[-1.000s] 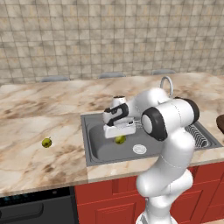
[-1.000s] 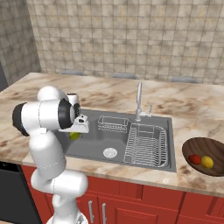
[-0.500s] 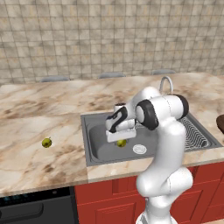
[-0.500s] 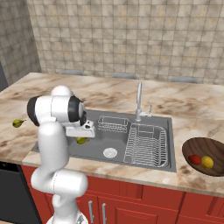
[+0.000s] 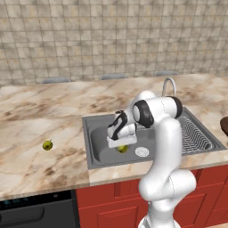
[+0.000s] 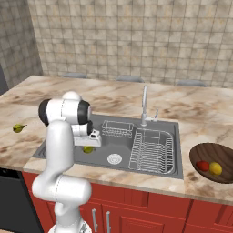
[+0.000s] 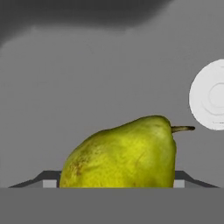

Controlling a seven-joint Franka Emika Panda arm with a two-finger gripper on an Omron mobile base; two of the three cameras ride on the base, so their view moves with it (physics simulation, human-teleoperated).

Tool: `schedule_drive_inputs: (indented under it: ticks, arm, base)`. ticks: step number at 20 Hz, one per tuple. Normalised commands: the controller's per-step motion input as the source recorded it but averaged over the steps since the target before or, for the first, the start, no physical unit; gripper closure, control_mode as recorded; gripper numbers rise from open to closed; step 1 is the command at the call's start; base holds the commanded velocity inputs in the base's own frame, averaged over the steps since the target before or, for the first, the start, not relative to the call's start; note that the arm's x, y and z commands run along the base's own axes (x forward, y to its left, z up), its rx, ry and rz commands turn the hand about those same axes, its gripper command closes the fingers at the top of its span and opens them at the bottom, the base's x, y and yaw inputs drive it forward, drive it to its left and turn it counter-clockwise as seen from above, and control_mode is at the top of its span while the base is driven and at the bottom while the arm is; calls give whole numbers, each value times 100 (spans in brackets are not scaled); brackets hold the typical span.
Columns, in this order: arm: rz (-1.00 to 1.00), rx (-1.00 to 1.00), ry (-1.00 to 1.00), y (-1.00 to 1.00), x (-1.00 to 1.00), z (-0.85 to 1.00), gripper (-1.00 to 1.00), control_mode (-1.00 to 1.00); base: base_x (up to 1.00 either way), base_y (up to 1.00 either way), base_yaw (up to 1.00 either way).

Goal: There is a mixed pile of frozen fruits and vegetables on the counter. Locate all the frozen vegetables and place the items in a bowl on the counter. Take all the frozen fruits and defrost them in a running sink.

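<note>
Two yellow-green fruits are in view: one lies on the desk well left of the sink, and the other, pear-shaped with a short stem, is down in the sink basin. One dark brown bowl sits at the right end of the desk, and it holds two items, one red and one yellow-orange. That makes four pieces of produce altogether. There is one faucet, one round drain, one wire basket and one wire rack.
</note>
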Motion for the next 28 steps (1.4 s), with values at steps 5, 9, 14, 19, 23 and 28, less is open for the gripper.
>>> schedule_drive_inputs:
  ticks: [5,9,14,19,23,28]
  arm:
    - [-6,0,-2,-2,30,-48,100,-100]
    - [-7,0,0,-4,27,-49,100,-100]
    - [-6,0,0,-2,32,-46,100,-100]
    - [-4,0,-1,0,14,-26,100,-100]
    - [-1,0,0,0,0,-1,-100,-100]
    - [0,0,3,2,-7,4,-100,-100]
  base:
    - [0,0,0]
    - [0,0,0]
    - [0,0,0]
    - [0,0,0]
    - [0,0,0]
    - [0,0,0]
